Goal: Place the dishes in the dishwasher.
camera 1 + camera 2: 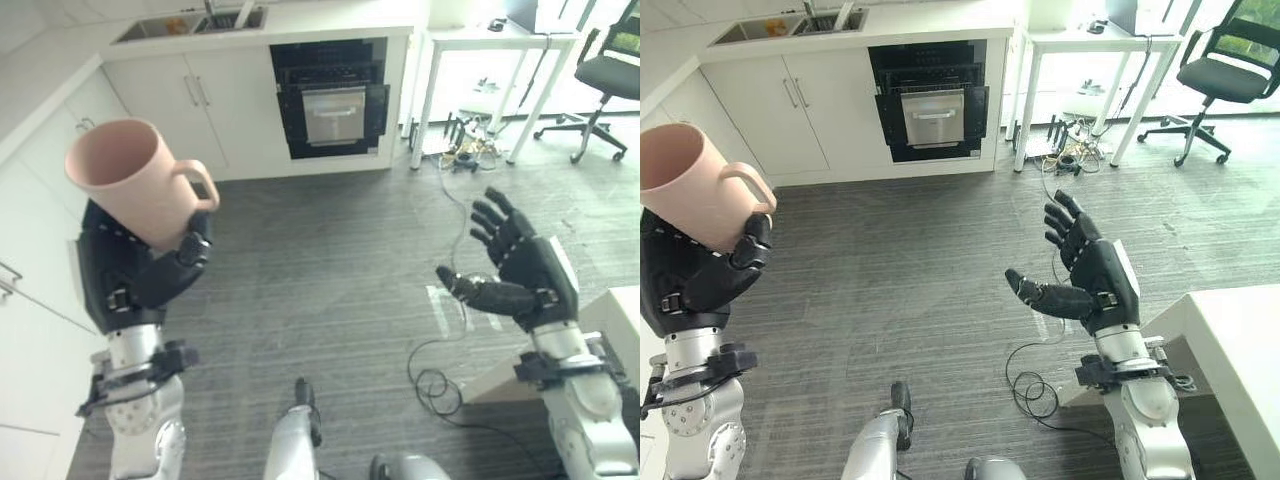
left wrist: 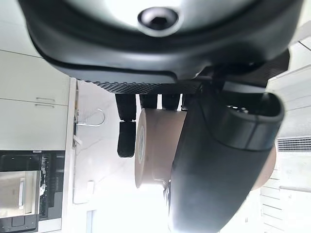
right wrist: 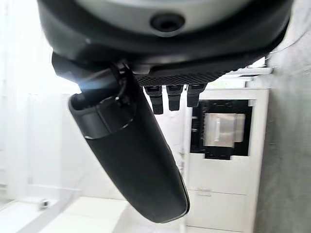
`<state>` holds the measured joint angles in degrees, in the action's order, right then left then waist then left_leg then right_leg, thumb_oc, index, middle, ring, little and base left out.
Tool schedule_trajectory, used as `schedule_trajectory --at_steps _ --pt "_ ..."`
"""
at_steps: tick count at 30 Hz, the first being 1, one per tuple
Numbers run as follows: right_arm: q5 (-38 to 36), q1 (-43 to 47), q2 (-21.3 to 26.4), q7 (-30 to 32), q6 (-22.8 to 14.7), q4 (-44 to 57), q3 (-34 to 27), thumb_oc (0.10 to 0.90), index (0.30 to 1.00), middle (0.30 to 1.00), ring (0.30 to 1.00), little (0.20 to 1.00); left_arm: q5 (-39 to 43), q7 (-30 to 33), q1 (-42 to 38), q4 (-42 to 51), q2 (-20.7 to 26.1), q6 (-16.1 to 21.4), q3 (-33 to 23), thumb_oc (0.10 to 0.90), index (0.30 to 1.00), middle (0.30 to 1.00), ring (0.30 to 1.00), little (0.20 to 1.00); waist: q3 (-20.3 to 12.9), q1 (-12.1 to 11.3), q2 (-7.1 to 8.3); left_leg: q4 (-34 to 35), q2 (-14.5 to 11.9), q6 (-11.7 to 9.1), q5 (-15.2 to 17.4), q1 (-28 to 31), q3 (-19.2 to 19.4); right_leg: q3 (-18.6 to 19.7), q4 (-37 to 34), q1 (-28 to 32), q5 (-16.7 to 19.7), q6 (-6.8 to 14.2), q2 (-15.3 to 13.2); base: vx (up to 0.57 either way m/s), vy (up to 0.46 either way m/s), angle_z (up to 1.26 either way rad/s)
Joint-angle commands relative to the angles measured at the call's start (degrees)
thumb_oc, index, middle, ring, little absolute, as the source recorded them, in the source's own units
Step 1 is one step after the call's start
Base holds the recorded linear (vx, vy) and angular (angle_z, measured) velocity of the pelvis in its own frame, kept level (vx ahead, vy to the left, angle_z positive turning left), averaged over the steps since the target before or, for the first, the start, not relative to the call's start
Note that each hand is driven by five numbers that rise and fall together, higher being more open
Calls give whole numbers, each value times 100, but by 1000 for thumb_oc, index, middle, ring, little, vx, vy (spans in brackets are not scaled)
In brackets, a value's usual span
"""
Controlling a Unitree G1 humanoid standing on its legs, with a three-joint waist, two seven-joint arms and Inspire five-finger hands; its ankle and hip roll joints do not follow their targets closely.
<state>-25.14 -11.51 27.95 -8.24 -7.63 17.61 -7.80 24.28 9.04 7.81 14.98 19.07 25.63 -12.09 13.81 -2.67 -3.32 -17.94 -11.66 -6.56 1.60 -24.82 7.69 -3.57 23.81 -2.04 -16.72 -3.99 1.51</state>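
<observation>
A pale pink mug [image 1: 135, 185] with a side handle is held up at the left, mouth tilted up and away. My left hand [image 1: 140, 275] is shut on the pink mug [image 2: 160, 145] from below, thumb against its side by the handle. My right hand [image 1: 520, 265] hangs open at the right, fingers spread and palm turned inward, holding nothing. The dishwasher [image 1: 330, 100] stands open in the white cabinet row across the floor, its steel rack front [image 1: 933, 115] visible inside the dark opening.
White cabinets [image 1: 190, 100] and a sink counter [image 1: 190, 25] run along the far wall and left side. A white table [image 1: 495, 45] with cables under it and an office chair [image 1: 605, 80] stand at the far right. A white countertop corner [image 1: 1230, 340] is near my right arm. Grey floor lies between.
</observation>
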Motion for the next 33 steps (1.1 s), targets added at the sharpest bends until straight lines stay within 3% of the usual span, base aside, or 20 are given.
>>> schedule_trajectory --at_steps 1,3,6,8,9,10,12,13,14,16,17,18,19,21,25,28,29,30,32,33 --pt "-575 646 48 -265 -613 703 -301 800 900 900 900 900 -291 111 -217 595 411 632 -233 400 300 300 300 300 -621 34 158 75 8 -83 -438 279 202 -4 -662 843 -63 783 -59 356 158 -29" --pt "-596 662 29 -290 -580 759 -290 800 900 900 900 900 -225 95 -230 606 480 587 -276 400 300 300 300 300 -725 -43 207 75 109 20 -328 351 188 -14 -662 1001 -84 896 -203 419 188 -13" --pt "-464 863 -130 78 -465 826 -161 800 900 900 900 900 -155 -162 -393 644 583 455 -315 400 300 300 300 300 -945 -232 430 75 509 345 -94 513 85 -214 -662 1225 601 1271 -695 380 174 7" --pt "-345 914 -260 230 -430 834 -107 800 900 900 900 900 -133 -308 -481 656 592 370 -295 400 300 300 300 300 -1015 -254 529 75 751 500 2 602 30 -385 -662 1389 1479 1474 -891 280 160 31" --pt "-271 927 -381 262 -425 832 -71 800 900 900 900 900 -94 -409 -543 637 617 315 -289 400 300 300 300 300 -1056 -234 515 75 896 572 71 720 -93 -530 -624 1483 2276 1588 -943 417 267 41" --pt "-215 939 -511 220 -397 832 -10 800 900 900 900 900 -146 -445 -608 621 640 236 -276 400 300 300 300 300 -1018 -185 358 75 978 648 185 942 -319 -550 419 1177 2702 1635 -972 437 291 47" --pt "-120 982 -622 148 -306 829 87 800 900 900 900 900 -250 -408 -622 583 608 217 -241 400 300 300 300 300 -877 -24 167 75 1013 718 339 1303 -497 -396 1437 212 2782 1518 -881 271 194 59" --pt "-82 1011 -639 106 -288 774 167 800 900 900 900 900 -337 -326 -629 553 584 225 -224 400 300 300 300 300 -803 35 116 75 1025 731 399 1441 -523 -457 1495 -255 2558 1389 -906 225 46 47" --pt "-144 999 -576 61 -311 725 172 800 900 900 900 900 -305 -323 -616 546 603 209 -272 400 300 300 300 300 -777 72 166 75 1066 716 410 1491 -515 -559 1146 -438 2274 1281 -875 292 -76 20" --pt "-346 934 -478 -13 -388 736 87 800 900 900 900 900 -201 -338 -668 566 654 119 -340 400 300 300 300 300 -702 141 363 75 1105 653 618 1689 -471 -1033 -590 -652 2136 1243 -1046 347 -214 8" --pt "-403 916 -463 -44 -420 724 56 800 900 900 900 900 -187 -364 -684 549 673 103 -356 400 300 300 300 300 -654 187 375 75 1079 628 690 1774 -498 -1129 -662 -637 2056 1234 -1071 339 -281 11" --pt "-482 888 -414 -61 -467 726 10 800 900 900 900 900 -239 -372 -690 563 674 96 -363 400 300 300 300 300 -552 290 526 75 1167 577 879 1989 -507 -1067 -662 -1161 1800 1306 -1278 243 -218 17" --pt "-515 879 -405 -76 -476 731 -5 800 900 900 900 900 -278 -356 -687 579 672 88 -360 400 300 300 300 300 -538 327 556 75 1191 572 925 2038 -522 -1013 -662 -1283 1779 1341 -1301 363 -286 31" --pt "-627 792 -378 -155 -494 808 -64 800 900 900 900 900 -402 -244 -636 660 663 30 -272 400 300 300 300 300 -507 499 569 75 1254 582 1107 2273 -693 -643 -662 -1892 1804 1425 -1370 412 -228 71" --pt "-666 782 -326 -248 -477 956 -4 800 900 900 900 900 -475 -166 -453 770 661 33 -287 400 300 300 300 300 -650 457 636 75 1226 536 1393 2559 -627 -973 -662 -1859 2025 1511 -1588 352 -252 64" --pt "-667 946 -250 -109 -380 915 57 800 900 900 900 900 -553 -53 -424 783 667 22 -274 400 300 300 300 300 -904 454 643 75 1154 466 1569 2865 -651 -1017 -662 -1656 1984 1409 -1461 366 -278 -21" --pt "-696 980 -218 -149 -364 894 41 800 900 900 900 900 -534 -25 -418 765 660 37 -259 400 300 300 300 300 -973 468 605 75 1100 392 1504 2989 -655 -1054 -662 -1617 1936 1335 -1392 398 -244 -58" --pt "-694 979 -167 -175 -360 881 12 800 900 900 900 900 -489 -43 -432 734 644 45 -225 400 300 300 300 300 -1024 486 513 75 957 275 1161 3092 -600 -1098 -662 -1540 1825 1215 -1243 298 -173 -51" --pt "-661 993 -78 -191 -337 791 -14 800 900 900 900 900 -543 -29 -459 675 612 40 -156 400 300 300 300 300 -1046 467 433 75 764 49 142 3213 -398 -1167 -662 -1340 1618 1034 -1063 314 -196 -41" --pt "-705 1010 -31 -231 -315 752 -44 800 900 900 900 900 -563 -20 -436 658 585 40 -155 400 300 300 300 300 -1046 449 466 75 713 -43 -325 3318 -284 -1162 -662 -1229 1523 956 -1036 350 -239 -70"
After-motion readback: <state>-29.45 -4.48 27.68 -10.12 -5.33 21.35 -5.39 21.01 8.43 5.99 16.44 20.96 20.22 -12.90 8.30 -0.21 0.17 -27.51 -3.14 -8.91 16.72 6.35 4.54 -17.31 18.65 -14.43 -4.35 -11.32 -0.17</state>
